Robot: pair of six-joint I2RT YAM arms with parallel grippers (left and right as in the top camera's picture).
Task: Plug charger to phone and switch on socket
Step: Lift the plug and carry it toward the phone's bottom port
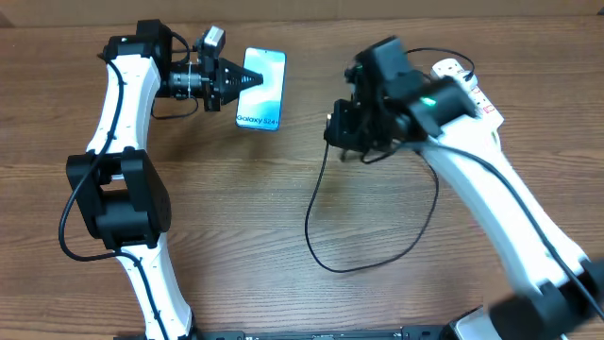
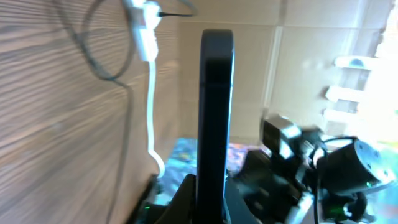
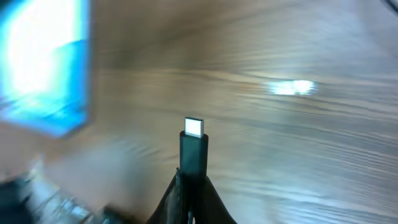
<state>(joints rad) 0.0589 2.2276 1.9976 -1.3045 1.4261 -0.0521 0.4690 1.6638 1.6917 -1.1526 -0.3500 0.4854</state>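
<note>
The phone (image 1: pixel 261 88) with a blue-white "Galaxy" screen is held at its left edge by my left gripper (image 1: pixel 229 83), which is shut on it. In the left wrist view the phone (image 2: pixel 216 112) shows edge-on between the fingers. My right gripper (image 1: pixel 345 132) is shut on the charger's connector tip (image 3: pixel 194 146), which points past the phone (image 3: pixel 43 62), a blurred blue shape at the upper left. The charger's black cable (image 1: pixel 326 247) loops over the table. The white socket (image 1: pixel 460 83) lies at the far right, mostly hidden by the right arm; it also shows in the left wrist view (image 2: pixel 144 28).
The wooden table (image 1: pixel 236 227) carries everything. The thick white lead (image 2: pixel 151 112) hangs from the socket in the left wrist view. The right arm (image 1: pixel 491 179) crosses the right side and the left arm (image 1: pixel 123 179) stands along the left side.
</note>
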